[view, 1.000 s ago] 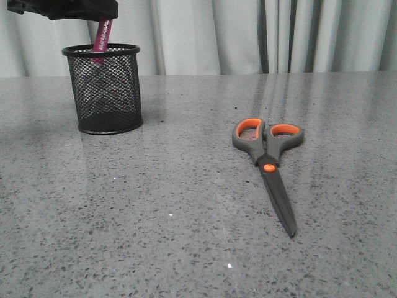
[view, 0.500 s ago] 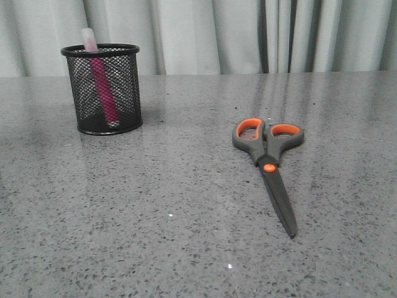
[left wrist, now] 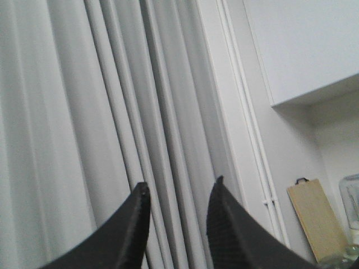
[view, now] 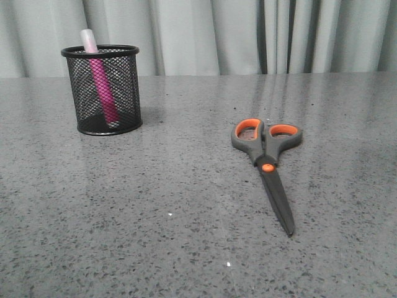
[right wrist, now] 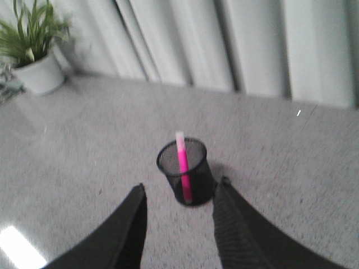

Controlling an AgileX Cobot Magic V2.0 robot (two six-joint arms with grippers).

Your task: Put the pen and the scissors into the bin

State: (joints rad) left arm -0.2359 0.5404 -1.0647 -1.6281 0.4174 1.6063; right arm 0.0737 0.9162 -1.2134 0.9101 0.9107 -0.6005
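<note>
The black mesh bin point(view: 102, 89) stands at the far left of the table. The pink pen point(view: 102, 87) stands inside it, leaning, with its pale end above the rim. The scissors point(view: 268, 162) lie flat right of centre, handles away from me and blades pointing toward me. The right wrist view shows the bin point(right wrist: 185, 171) with the pen point(right wrist: 182, 165) in it, beyond my open, empty right gripper point(right wrist: 180, 188). My left gripper point(left wrist: 179, 185) is open and empty, raised and facing the curtains. Neither gripper shows in the front view.
Pale curtains hang behind the grey speckled table point(view: 155, 205). A potted plant point(right wrist: 33, 53) stands on the table's far corner in the right wrist view. A wooden board point(left wrist: 318, 216) leans against a wall in the left wrist view.
The left gripper that held the pen over the bin has let go and left the front view. The pen now stands in the bin. The scissors have stayed in place.
</note>
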